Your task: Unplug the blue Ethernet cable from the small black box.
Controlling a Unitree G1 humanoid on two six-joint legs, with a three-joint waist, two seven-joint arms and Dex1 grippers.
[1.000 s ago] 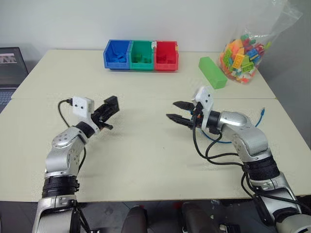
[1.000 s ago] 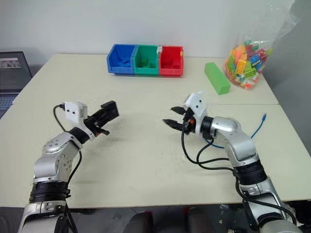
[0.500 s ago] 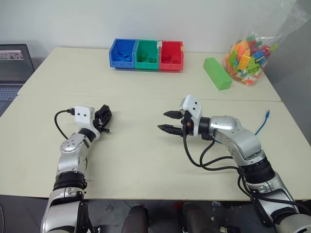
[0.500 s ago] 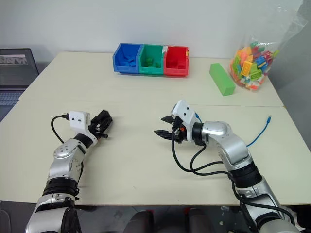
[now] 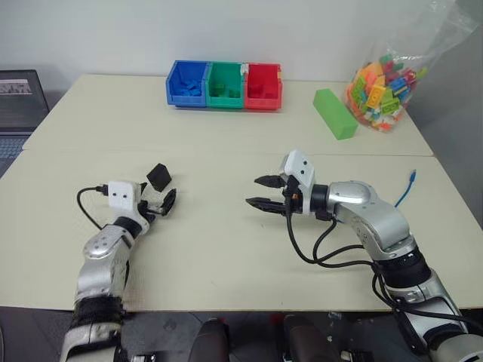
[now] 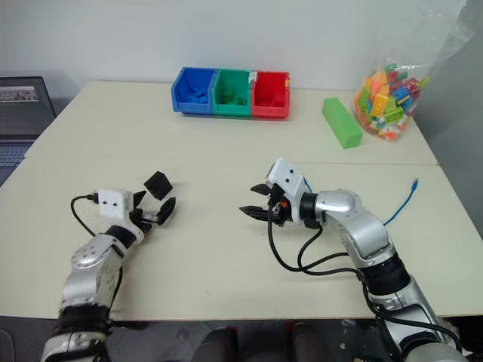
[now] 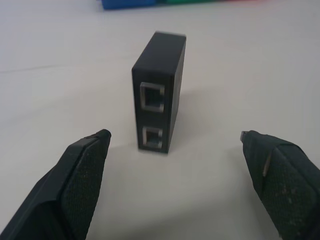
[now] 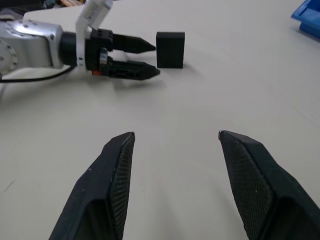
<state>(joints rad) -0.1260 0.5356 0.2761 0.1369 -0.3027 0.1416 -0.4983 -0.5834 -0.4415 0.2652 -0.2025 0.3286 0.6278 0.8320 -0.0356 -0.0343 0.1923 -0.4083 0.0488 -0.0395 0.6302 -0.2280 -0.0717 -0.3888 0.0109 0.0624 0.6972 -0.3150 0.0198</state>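
Box first: the small black box (image 7: 159, 90) stands on edge on the table (image 5: 226, 249) toward its left edge, two empty ports facing the left gripper (image 5: 160, 201), whose fingers are spread, apart from it. The blue Ethernet cable (image 5: 404, 188) lies near the right edge, beyond the right gripper (image 5: 264, 191), fingers spread, empty.

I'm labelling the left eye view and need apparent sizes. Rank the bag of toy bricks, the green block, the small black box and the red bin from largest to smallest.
1. bag of toy bricks
2. red bin, though being farther back may shrink it
3. green block, close to the bin
4. small black box
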